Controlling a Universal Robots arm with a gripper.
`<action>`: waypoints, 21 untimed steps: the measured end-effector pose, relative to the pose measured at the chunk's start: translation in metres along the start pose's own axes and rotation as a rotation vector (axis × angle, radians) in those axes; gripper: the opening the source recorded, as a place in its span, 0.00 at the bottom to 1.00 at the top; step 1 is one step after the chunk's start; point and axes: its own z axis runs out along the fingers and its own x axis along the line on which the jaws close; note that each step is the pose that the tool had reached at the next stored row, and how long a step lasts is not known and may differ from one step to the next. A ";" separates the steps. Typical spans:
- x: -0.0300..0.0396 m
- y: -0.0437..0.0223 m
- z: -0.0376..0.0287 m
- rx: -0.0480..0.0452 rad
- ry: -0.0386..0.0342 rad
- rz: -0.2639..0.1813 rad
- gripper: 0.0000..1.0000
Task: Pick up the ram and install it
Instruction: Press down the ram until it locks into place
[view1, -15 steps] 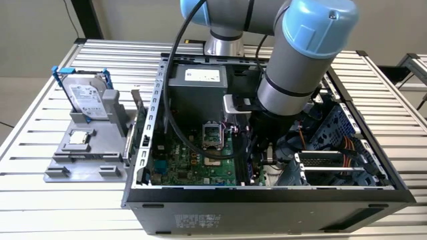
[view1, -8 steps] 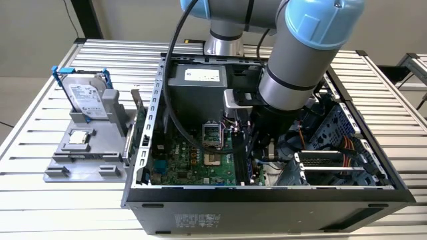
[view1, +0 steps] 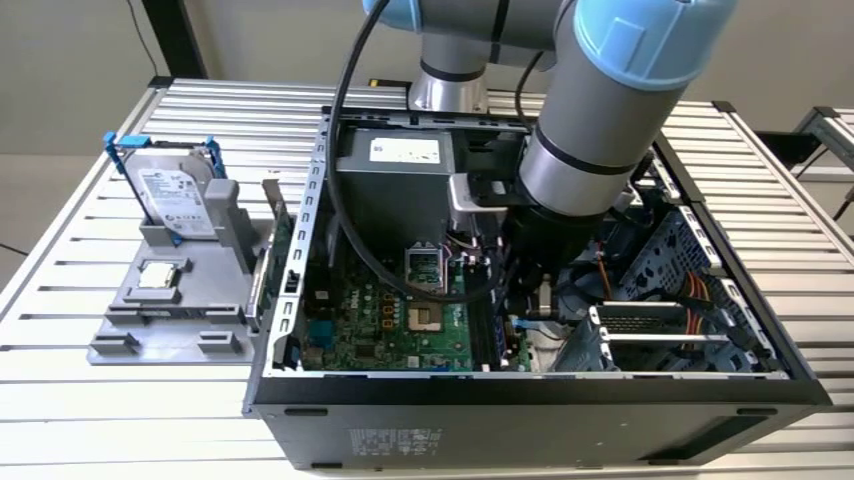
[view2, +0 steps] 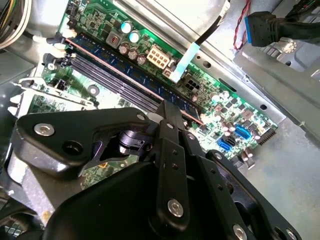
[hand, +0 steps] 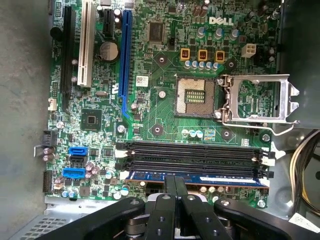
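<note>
Exterior view: the arm reaches down into the open computer case (view1: 320, 250), which lies on a slatted bench (view1: 80, 400). The hand (view1: 534, 300) sits low over the motherboard (view1: 387, 320), near the middle of the case. A grey holder (view1: 167, 310) with a hard drive (view1: 174, 195) stands at the case's 9 o'clock; room inside is tight, with cables and brackets close by.

Second wrist view: the ram (view2: 130, 75) runs as a blue strip in the slot nearest the hand (view2: 162, 117). Its fingers are together.

First wrist view: the ram (hand: 200, 177) lies in the outermost slot, just at 12 o'clock of the hand (hand: 175, 187). It looks light, thin and stiff, likely fragile at chips and contacts; the long upper edge seems the safe hold.
</note>
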 end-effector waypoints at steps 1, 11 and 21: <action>0.0000 0.0000 -0.0002 -0.0001 -0.0003 0.000 0.00; 0.0000 0.0002 -0.0059 -0.0006 0.0033 0.000 0.00; -0.0001 0.0013 -0.0253 -0.0010 0.0060 0.000 0.00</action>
